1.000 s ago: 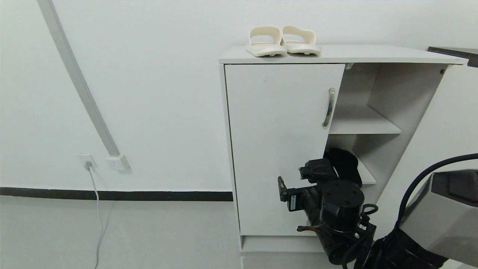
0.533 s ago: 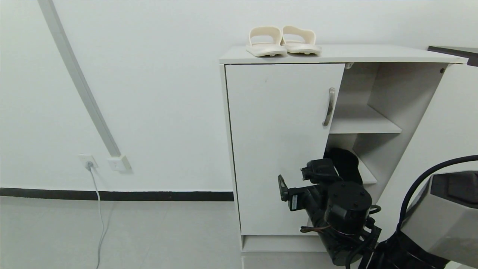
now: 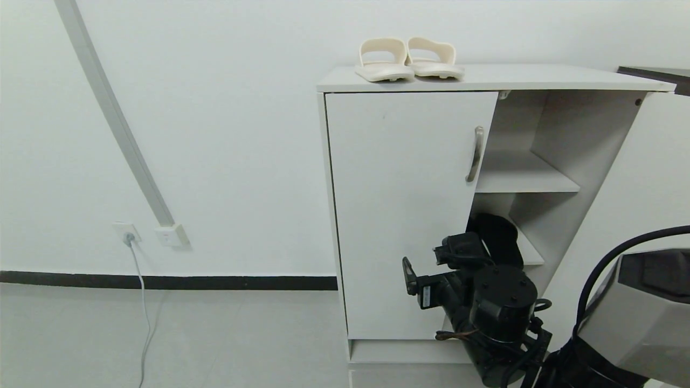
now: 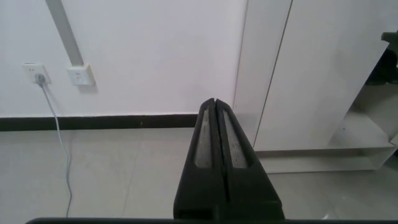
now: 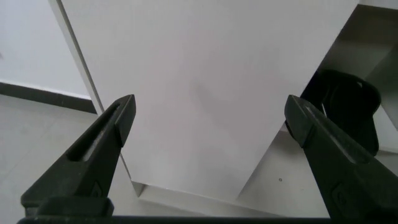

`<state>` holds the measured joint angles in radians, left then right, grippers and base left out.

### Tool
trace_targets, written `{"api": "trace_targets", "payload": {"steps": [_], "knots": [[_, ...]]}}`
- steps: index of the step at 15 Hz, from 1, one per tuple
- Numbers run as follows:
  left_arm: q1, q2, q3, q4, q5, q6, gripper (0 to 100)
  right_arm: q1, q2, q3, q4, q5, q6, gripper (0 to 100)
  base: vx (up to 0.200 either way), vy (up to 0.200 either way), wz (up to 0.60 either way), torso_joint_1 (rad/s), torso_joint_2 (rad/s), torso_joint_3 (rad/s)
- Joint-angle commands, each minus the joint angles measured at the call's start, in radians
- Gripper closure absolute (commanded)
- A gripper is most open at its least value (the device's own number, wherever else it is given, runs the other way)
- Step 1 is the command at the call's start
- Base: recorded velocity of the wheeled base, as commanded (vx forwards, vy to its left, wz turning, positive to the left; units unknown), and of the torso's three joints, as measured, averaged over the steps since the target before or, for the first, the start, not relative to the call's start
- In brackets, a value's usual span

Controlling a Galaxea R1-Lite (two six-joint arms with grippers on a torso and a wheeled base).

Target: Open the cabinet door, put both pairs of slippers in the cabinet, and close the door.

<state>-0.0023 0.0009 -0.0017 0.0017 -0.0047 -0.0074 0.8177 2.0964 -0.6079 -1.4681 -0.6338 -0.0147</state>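
A white cabinet (image 3: 485, 78) stands against the wall, its left door (image 3: 404, 215) closed and its right door (image 3: 641, 178) swung open. A cream pair of slippers (image 3: 408, 60) rests on top. A black pair of slippers (image 3: 498, 234) lies on the lower shelf inside, also seen as the black pair (image 5: 345, 99) in the right wrist view. My right gripper (image 3: 431, 264) hangs open and empty low before the closed door (image 5: 205, 62), left of the black pair. My left gripper (image 4: 214, 106) is shut with nothing in it, pointing at the wall left of the cabinet (image 4: 323, 68).
The middle shelf (image 3: 520, 180) inside the cabinet is bare. A metal handle (image 3: 474, 153) sits on the closed door's right edge. A wall socket with a grey cable (image 3: 141, 291) and a slanted conduit (image 3: 113, 116) are at the left. Bare tiled floor (image 3: 215, 339) lies left of the cabinet.
My right arm has hardly moved, staying near the shelf with the black pair. The slippers and doors have stayed put.
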Motion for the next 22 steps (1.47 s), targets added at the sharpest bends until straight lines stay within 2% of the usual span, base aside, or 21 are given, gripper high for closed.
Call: {"api": "trace_targets", "payload": {"steps": [1, 10, 22], "knots": [[0.001, 0.001, 0.0, 0.0, 0.0, 0.0, 100, 0.0, 0.005, -0.003, -0.005, 0.0, -0.001, 0, 0.0, 0.0, 0.0, 0.0, 0.0, 0.0], [-0.001, 0.001, 0.0, 0.0, 0.0, 0.001, 100, 0.001, 0.007, 0.002, -0.006, 0.0, -0.001, 0, 0.0, 0.0, 0.0, 0.047, -0.38, -0.334], [0.001, 0.001, 0.0, 0.0, 0.0, 0.001, 100, 0.005, 0.013, 0.007, -0.006, 0.0, -0.001, 0, 0.0, 0.0, 0.0, 0.159, -0.48, -0.323]]}}
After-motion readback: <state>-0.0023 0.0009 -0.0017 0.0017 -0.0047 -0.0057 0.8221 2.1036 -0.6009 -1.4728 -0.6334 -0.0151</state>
